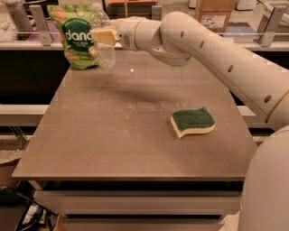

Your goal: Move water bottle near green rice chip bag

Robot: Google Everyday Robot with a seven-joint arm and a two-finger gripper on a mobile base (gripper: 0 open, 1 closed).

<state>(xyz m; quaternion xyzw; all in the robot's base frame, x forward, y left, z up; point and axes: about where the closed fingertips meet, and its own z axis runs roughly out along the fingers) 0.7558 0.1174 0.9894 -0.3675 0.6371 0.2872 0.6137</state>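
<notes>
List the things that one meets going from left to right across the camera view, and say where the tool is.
green rice chip bag → water bottle → green-and-yellow sponge. The tool overlaps the water bottle at the table's far left, so it has no place of its own in the order.
</notes>
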